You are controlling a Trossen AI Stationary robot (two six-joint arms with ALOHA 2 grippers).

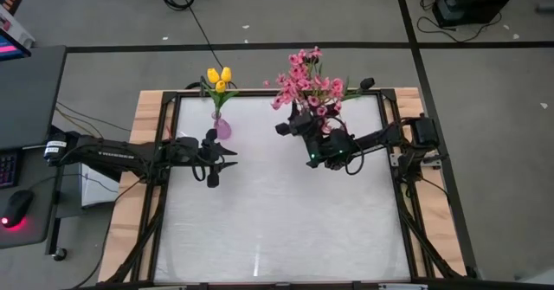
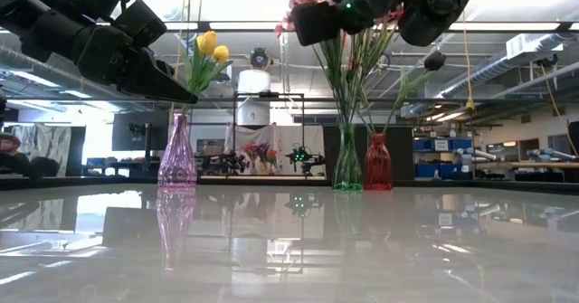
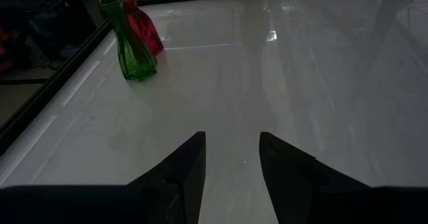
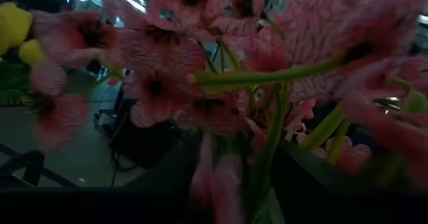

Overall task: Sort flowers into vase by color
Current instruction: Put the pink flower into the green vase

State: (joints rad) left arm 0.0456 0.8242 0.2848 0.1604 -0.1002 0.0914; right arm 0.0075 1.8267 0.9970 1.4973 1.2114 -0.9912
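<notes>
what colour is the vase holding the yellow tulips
Translucent pink-purple vase, clearest in the low view.

We take the white table [image 1: 277,212] as landmark. Its wooden frame [image 1: 147,117] edges the sides. Left of the table we see a dark desk [image 1: 30,91] with a red-lit mouse [image 1: 16,209] on it. Beyond the table's far edge, black cables [image 1: 195,17] cross grey floor [image 1: 346,13]. Black tape lines [image 1: 450,48] mark the floor.
</notes>
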